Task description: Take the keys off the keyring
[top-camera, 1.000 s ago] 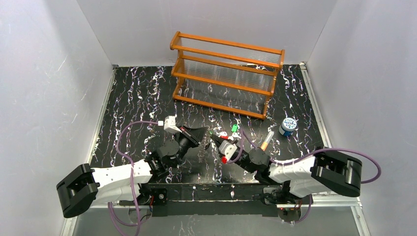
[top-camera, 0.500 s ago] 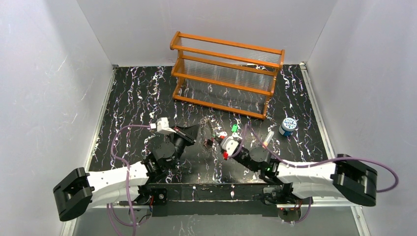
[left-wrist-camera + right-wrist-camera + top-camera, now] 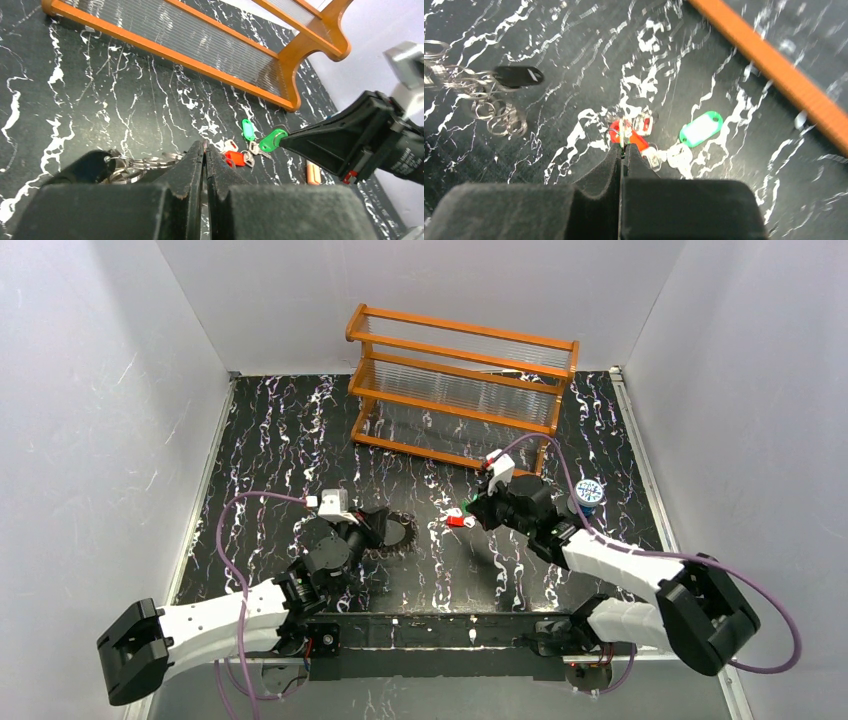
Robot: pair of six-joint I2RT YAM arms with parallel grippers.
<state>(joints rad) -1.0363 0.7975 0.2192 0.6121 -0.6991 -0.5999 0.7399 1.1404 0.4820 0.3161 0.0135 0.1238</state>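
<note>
My left gripper (image 3: 388, 528) is raised over the table and shut on the keyring (image 3: 134, 163), a cluster of silvery rings with a black fob (image 3: 89, 165); a thin ring edge shows between the jaws (image 3: 205, 146). My right gripper (image 3: 472, 508) is a hand's width to the right and shut on a green-headed key (image 3: 272, 140), held above the table. In the right wrist view this key is a thin edge at the jaw tips (image 3: 623, 144). A red key (image 3: 460, 521), a silvery key and a green tag (image 3: 701, 127) lie on the table below it.
A wooden rack (image 3: 460, 390) with clear rods stands at the back. A blue-white patterned lid (image 3: 586, 492) sits just behind the right arm. An orange-capped tube (image 3: 312, 172) lies near the loose keys. White walls enclose the dark marbled table (image 3: 280, 430).
The two grippers, close together at the centre before, have parted. The right one moved right and farther back with the green key. The left one drew back left and lower with the keyring.
</note>
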